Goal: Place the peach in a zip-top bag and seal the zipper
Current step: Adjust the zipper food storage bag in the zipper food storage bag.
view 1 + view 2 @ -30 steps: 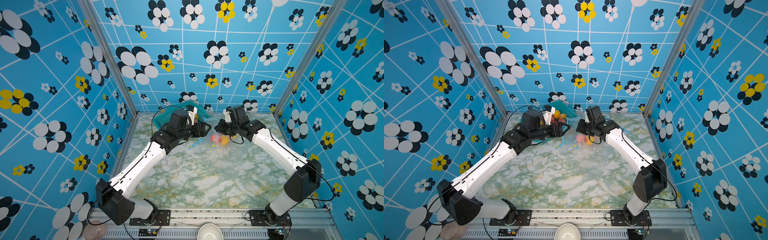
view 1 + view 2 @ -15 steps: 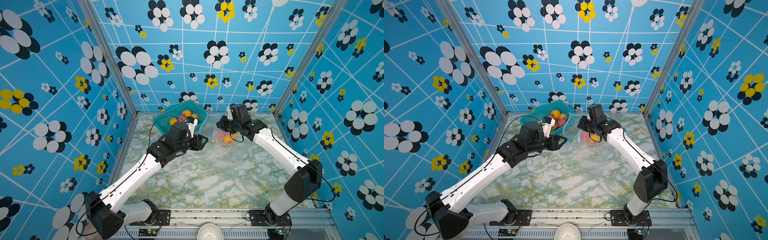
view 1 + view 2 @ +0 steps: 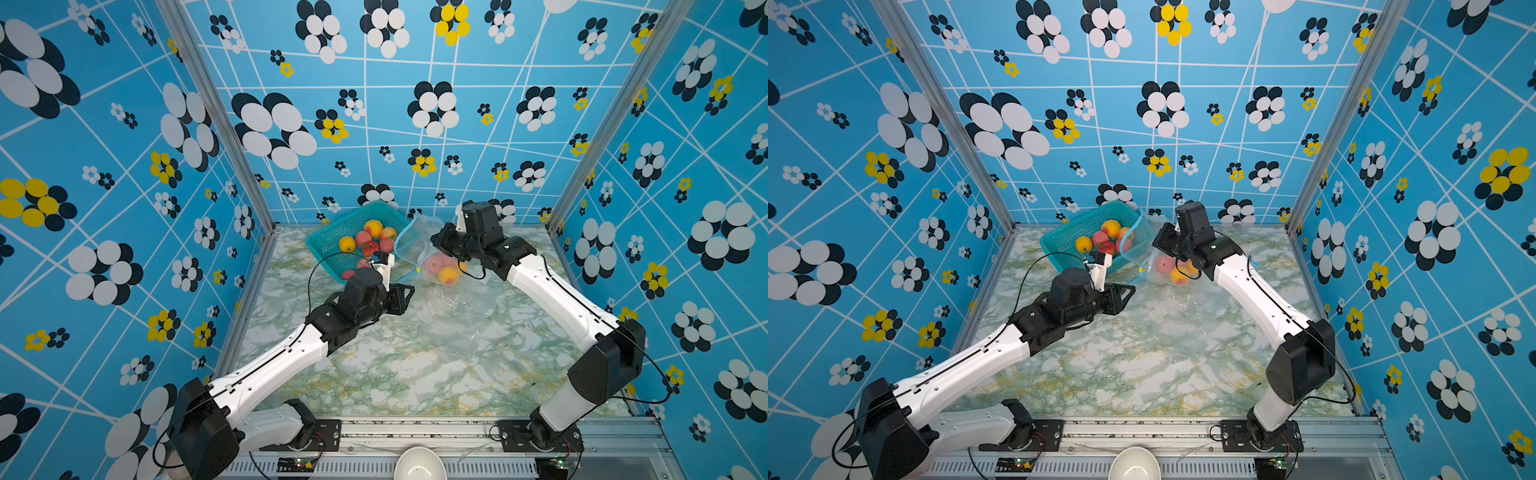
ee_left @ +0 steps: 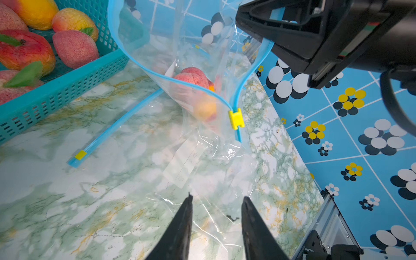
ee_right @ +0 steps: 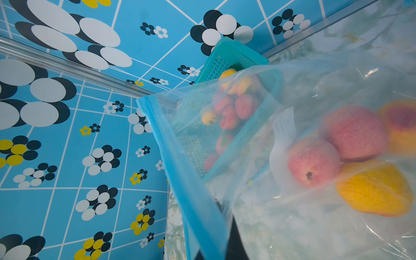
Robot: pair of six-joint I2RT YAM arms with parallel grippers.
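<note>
Now the peaches sit in an open bag

Nearest, the left hand (image 4: pixel 217 199) hovers low over the table (image 3: pixel 415 365). Its two fingers stand apart and grip nothing, and crinkly clear plastic lies under them. Just past it is the zip-top bag (image 4: pixel 180 45). Its bottom rests on the table, with a pink peach (image 4: pixel 191 76) and other fruit inside. Its mouth gapes wide toward the left hand. The long blue zip line starts at the yellow slider (image 4: pixel 236 118) down low. It slants up to the right hand (image 3: pixel 435 242), which is clenched on that blue edge. Farthest back, the basket (image 3: pixel 328 237) holds more peaches, just beside the bag.
</note>
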